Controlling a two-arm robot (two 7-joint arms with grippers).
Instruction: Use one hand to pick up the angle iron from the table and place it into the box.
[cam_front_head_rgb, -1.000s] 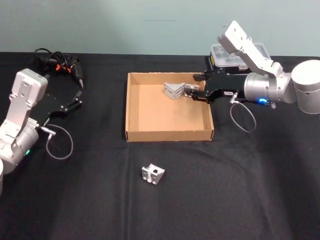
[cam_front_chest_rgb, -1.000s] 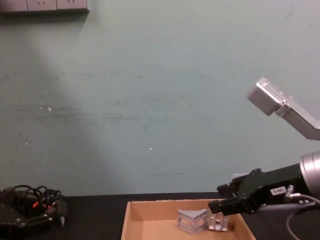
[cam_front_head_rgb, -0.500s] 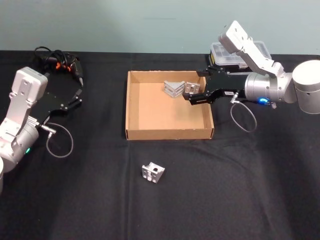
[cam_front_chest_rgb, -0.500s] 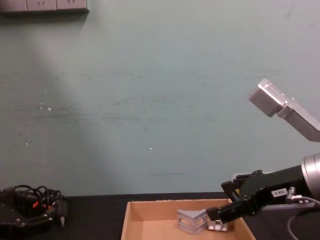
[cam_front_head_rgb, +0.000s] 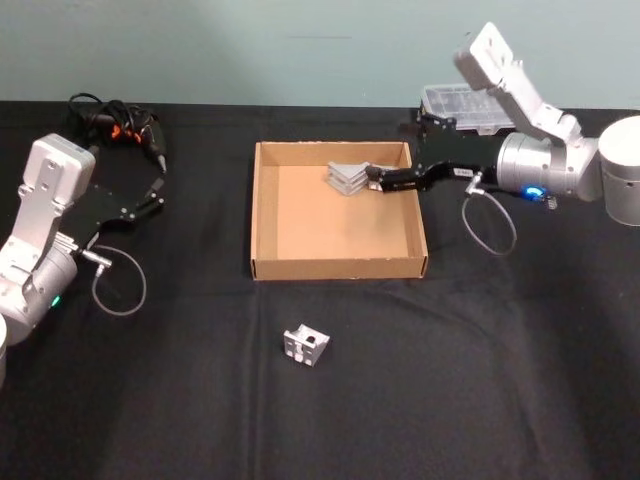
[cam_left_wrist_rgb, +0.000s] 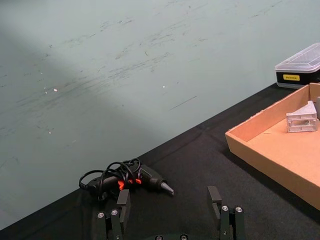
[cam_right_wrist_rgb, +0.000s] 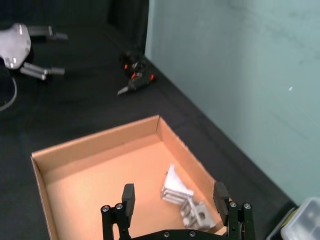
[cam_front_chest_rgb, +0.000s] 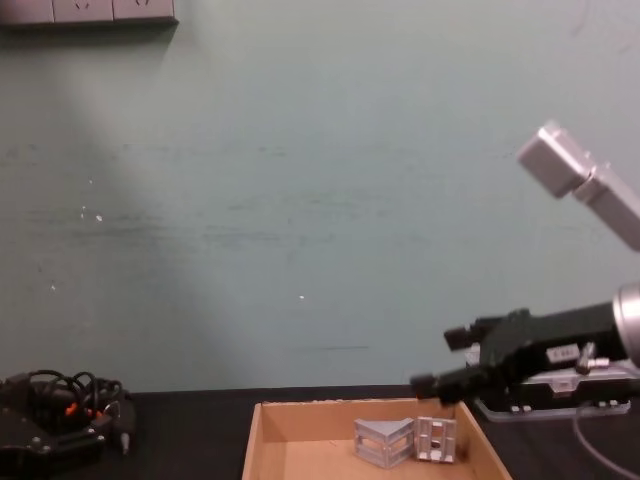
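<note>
Angle iron (cam_front_head_rgb: 306, 347), a small silver-grey metal corner bracket with dark slots in its upturned face, sits alone on the flat black matte worktop (cam_front_head_rgb: 470, 390). It is near the front wall of the shallow tan cardboard box (cam_front_head_rgb: 340, 270) but apart from it, on the robot's side. It is squat, with no long axis I can read, and it lies askew to the box's edges. Two more silver brackets (cam_front_chest_rgb: 410, 441) rest side by side in the box's far right corner, touching as far as I can tell.

What matters for the coming move is that the piece on the worktop lies closer to the robot's body than either tool. The right tool (cam_right_wrist_rgb: 173, 187), black with two long parallel fingers, hovers over that far right corner, spread wide with nothing between its fingers. To reach the piece it would have to travel across the box and down. The left tool (cam_left_wrist_rgb: 169, 192), also spread and empty, is parked well off to the left near a black-and-orange corded drill (cam_front_head_rgb: 125, 130). I judge the right one somewhat nearer, so I'd use that one and turn the wrist to match the bracket's skew.
</note>
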